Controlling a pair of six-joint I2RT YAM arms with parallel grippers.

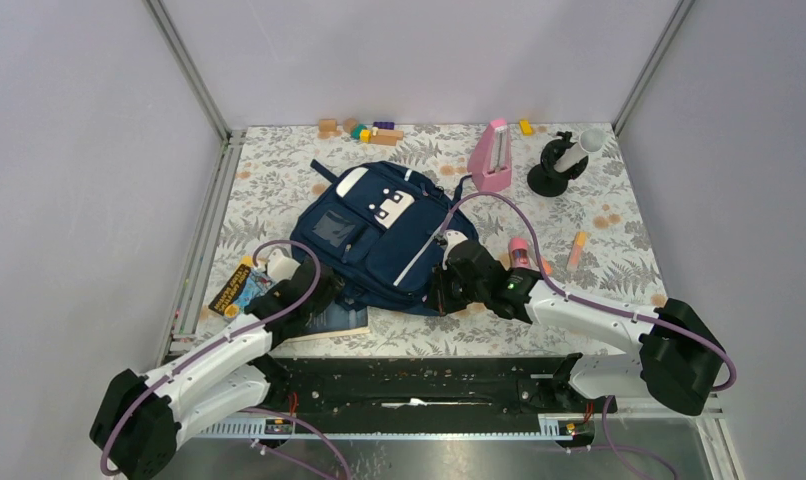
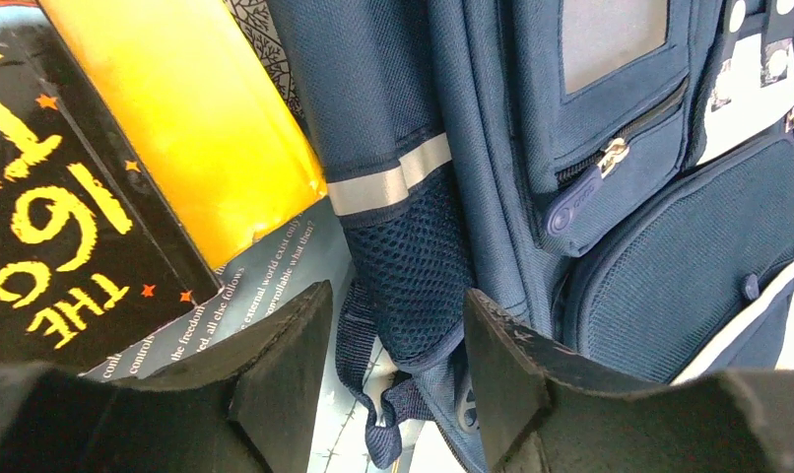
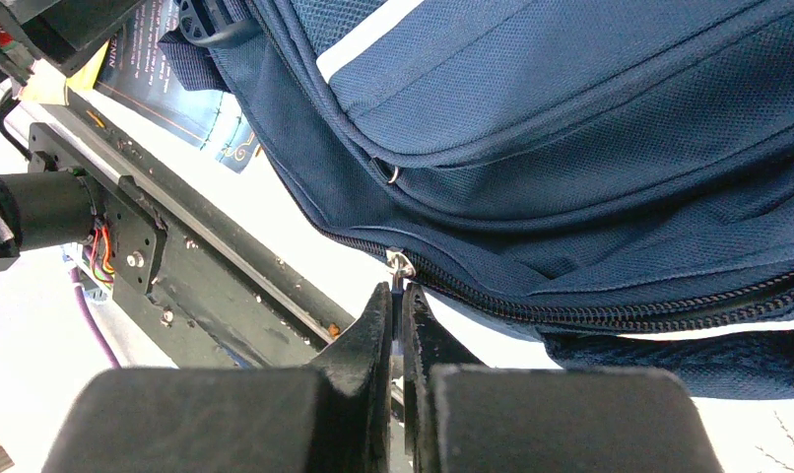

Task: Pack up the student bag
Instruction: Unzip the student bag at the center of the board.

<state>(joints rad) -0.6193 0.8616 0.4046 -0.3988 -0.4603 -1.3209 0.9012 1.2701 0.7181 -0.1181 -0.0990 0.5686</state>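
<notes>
Large navy blue fabric backpack, thin white stripes, white patch on the front pocket: flat on the leaf-print table, front up, top end toward the far wall.

Left gripper at the backpack's near-left corner, fingers spread apart, gripping nothing. In the left wrist view, the backpack's mesh side pocket and a dangling strap just beyond the gap between them. Grey reflective band across that side panel. Rubber zip tab on a front pocket, its logo too small to read.

Just beside the backpack on that side:
- Black book with yellow lettering: "THE" legible, large figures next to it resembling "169".
- Yellow flat cover alongside the black book.
- Grey-blue back cover underneath, with small print including "external world exist only" and "all else follows".

Right gripper at the backpack's near edge, fingers pressed together on the metal zip pull of the main zipper. Teeth parted to the right of the pull. Past the backpack's corner in the right wrist view, a dark book cover with "NINE" readable at its edge.

Beyond the backpack's far end: pink upright holder, black stand carrying a white-tipped tool, scattered coloured wooden blocks.

To the backpack's right, both apart from it: pink tube and orange stick.
</notes>
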